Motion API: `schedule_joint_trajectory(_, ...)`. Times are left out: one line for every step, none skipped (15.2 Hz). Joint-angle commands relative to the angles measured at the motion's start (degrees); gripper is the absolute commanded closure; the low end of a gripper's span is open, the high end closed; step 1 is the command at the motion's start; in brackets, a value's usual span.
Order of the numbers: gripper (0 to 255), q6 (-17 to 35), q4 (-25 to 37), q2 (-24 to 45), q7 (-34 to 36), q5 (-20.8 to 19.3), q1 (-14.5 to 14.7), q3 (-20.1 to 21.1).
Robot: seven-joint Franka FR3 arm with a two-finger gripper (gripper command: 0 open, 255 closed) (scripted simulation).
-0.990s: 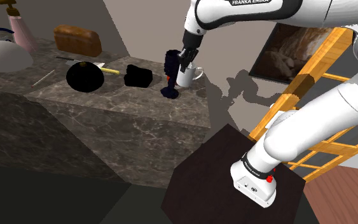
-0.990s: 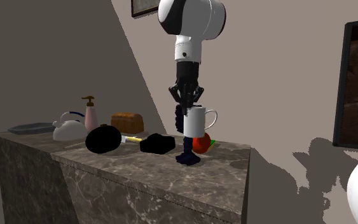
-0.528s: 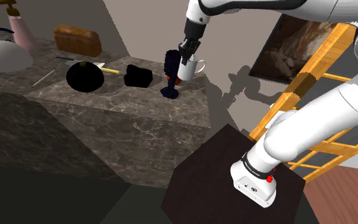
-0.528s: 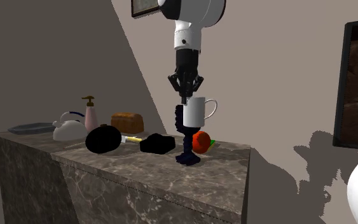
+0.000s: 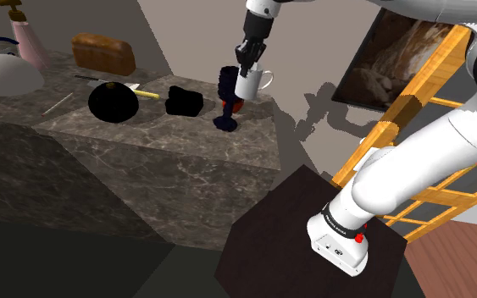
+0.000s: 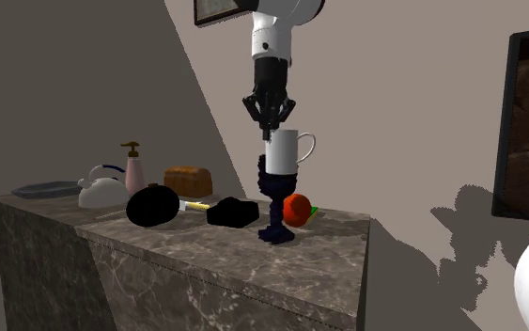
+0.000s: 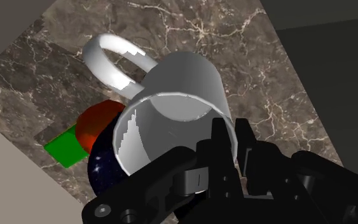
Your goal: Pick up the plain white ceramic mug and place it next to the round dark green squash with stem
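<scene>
The white mug [image 5: 249, 84] hangs in the air above the marble counter's far corner, upright, handle pointing away from the squash. My gripper [image 5: 246, 71] is shut on its rim from above; the second exterior view shows the gripper [image 6: 272, 130] over the mug [image 6: 283, 152]. In the wrist view one finger sits inside the mug [image 7: 177, 95] and one outside, with the gripper [image 7: 231, 137] clasping the wall. The round dark squash [image 5: 113, 102] [image 6: 154, 205] rests on the counter, well off to the shoulder view's left of the mug.
A dark blue goblet [image 5: 226, 103] [image 6: 276, 202] stands next to the mug, beside a red tomato [image 6: 296, 209] on a green pad [image 7: 66, 147]. A black block [image 5: 183, 101] lies between goblet and squash. Bread loaf [image 5: 102, 53], teapot [image 5: 3, 68] and pink dispenser [image 5: 26, 38] stand further back.
The gripper has risen with the mug in it, lifting it higher beside the goblet's bowl. Nothing else has moved.
</scene>
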Motion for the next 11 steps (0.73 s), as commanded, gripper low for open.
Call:
schedule_joint_trajectory(255, -0.4, 3.8, 3.4, 2.1, -0.2, 0.6, 1.3)
schedule_joint_trajectory(255, -0.5, 5.6, 5.1, 3.2, -0.4, 1.0, 2.0)
schedule_joint_trajectory(255, -0.7, 7.5, 6.9, 4.3, -0.6, 1.4, 2.7)
schedule_joint_trajectory(255, -0.9, 9.5, 8.7, 5.4, -0.9, 1.8, 3.4)
schedule_joint_trajectory(255, -1.1, 11.6, 10.6, 6.6, -1.2, 2.2, 4.0)
schedule_joint_trajectory(255, -1.5, 13.8, 12.5, 7.7, -1.6, 2.6, 4.6)
schedule_joint_trajectory(255, -1.8, 16.1, 14.4, 8.8, -2.0, 3.1, 5.2)
schedule_joint_trajectory(255, -2.3, 18.5, 16.5, 9.9, -2.5, 3.6, 5.7)
schedule_joint_trajectory(255, -2.8, 21.1, 18.5, 11.0, -3.1, 4.2, 6.2)
schedule_joint_trajectory(255, -3.4, 23.7, 20.7, 12.1, -3.6, 4.8, 6.7)
schedule_joint_trajectory(255, -4.1, 26.5, 22.9, 13.1, -4.2, 5.4, 7.1)
